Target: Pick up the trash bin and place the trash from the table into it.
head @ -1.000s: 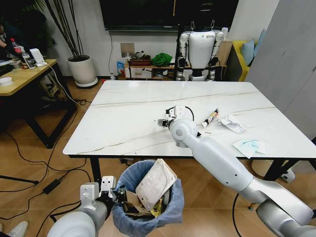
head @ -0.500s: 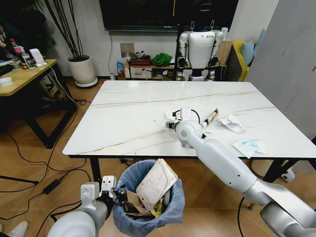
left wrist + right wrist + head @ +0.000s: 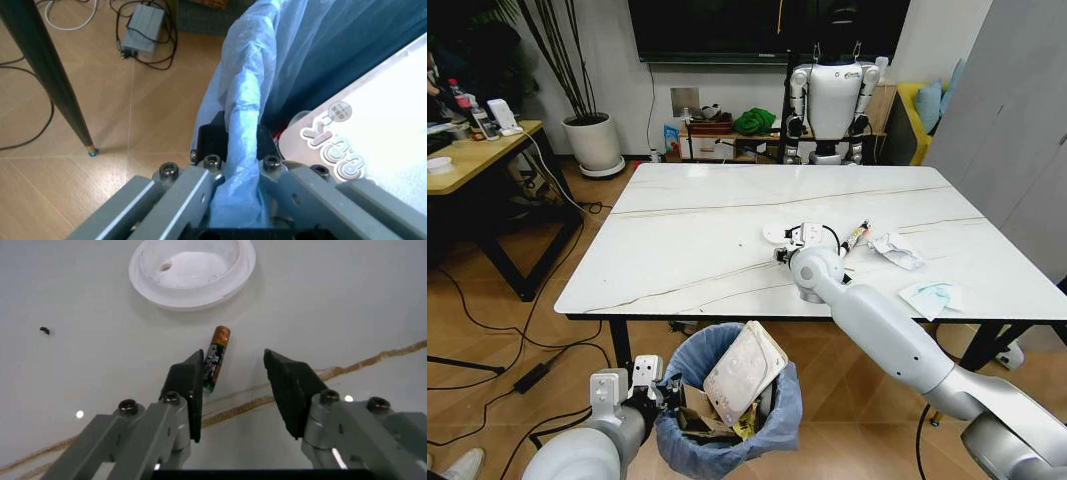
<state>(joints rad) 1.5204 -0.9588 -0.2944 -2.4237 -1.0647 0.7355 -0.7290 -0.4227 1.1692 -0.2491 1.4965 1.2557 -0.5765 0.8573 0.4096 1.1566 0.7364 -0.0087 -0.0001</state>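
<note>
Right now your white marble-look table [image 3: 707,230] spans the middle of the head view, and the trash bin [image 3: 727,410] with its crinkly blue-grey bag hangs below its near edge, stuffed with a pale flat packet [image 3: 745,370] and scraps of cardboard. Your left gripper [image 3: 237,195] has its jaws clamped on the bin's bagged rim, at the bin's left side. Your right gripper [image 3: 233,390] is low over the tabletop with its jaws apart, and a small battery [image 3: 215,357] lies on the marble just ahead of them, close to one finger. Just beyond the battery you can see a round white plastic lid [image 3: 192,270]. Further to the robot's right on the table lie a white tube [image 3: 855,238], a crumpled tissue [image 3: 895,250] and a mask [image 3: 933,297].
</note>
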